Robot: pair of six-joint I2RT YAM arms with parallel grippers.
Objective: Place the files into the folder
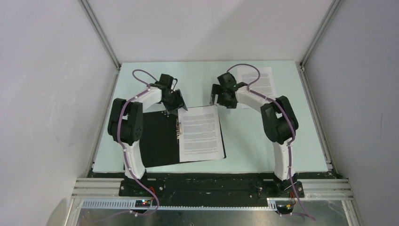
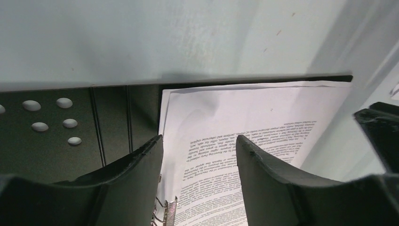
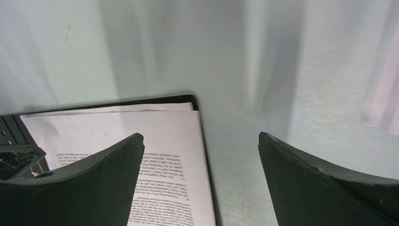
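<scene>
While sheets already lie in the open folder (image 1: 157, 139) just beneath the left claw (image 1: 178, 107), another sheet (image 1: 263, 82) waits on the table (image 1: 254, 146), right of the right claw (image 1: 219, 102). Both claws stand wide and empty.

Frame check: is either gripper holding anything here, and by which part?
Nothing is held. The left gripper is open above the sheets lying in the folder; the right gripper is open over the table beside the folder's corner.
</scene>
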